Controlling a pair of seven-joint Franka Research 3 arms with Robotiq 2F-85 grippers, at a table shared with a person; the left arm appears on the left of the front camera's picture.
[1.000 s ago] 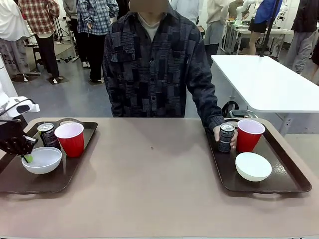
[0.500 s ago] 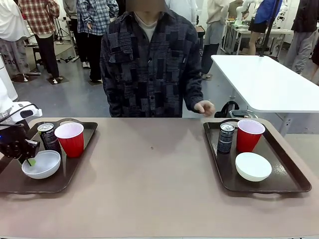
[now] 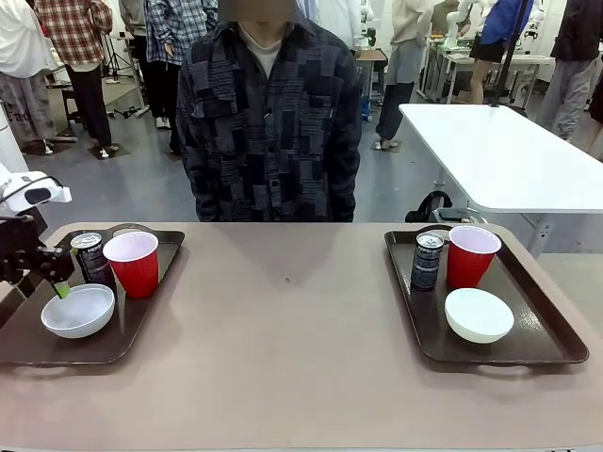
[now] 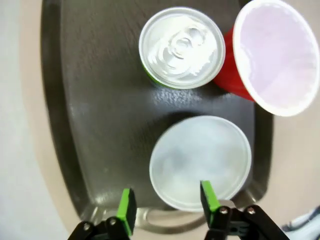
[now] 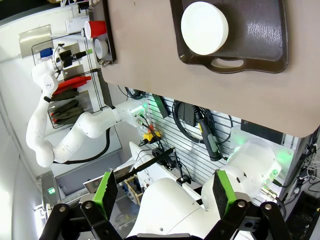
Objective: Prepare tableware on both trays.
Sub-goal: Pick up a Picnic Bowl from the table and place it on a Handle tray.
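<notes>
The left tray [image 3: 28,344] carries a dark can [image 3: 91,256], a red cup [image 3: 132,264] and a white bowl [image 3: 78,311]. My left gripper [image 3: 52,282] hangs open just above the bowl's left rim, holding nothing. From the left wrist, the bowl [image 4: 200,161] lies ahead, with one of the green fingers [image 4: 209,196] over its near rim; the can [image 4: 181,47] and cup [image 4: 277,55] are beyond. The right tray [image 3: 546,350] carries a can [image 3: 427,261], cup [image 3: 471,256] and bowl [image 3: 479,314]. High up, off to the near side of that tray [image 5: 260,30], my right gripper [image 5: 164,192] is open and empty.
A person in a dark patterned shirt [image 3: 268,122] stands at the far edge of the table, hands down. The brown tabletop [image 3: 283,330] stretches bare between the two trays. A white table [image 3: 509,151] stands behind at the right.
My left gripper has opened, let go of the bowl's rim and lifted slightly. The person's hand has left the right can and drawn back from the table.
</notes>
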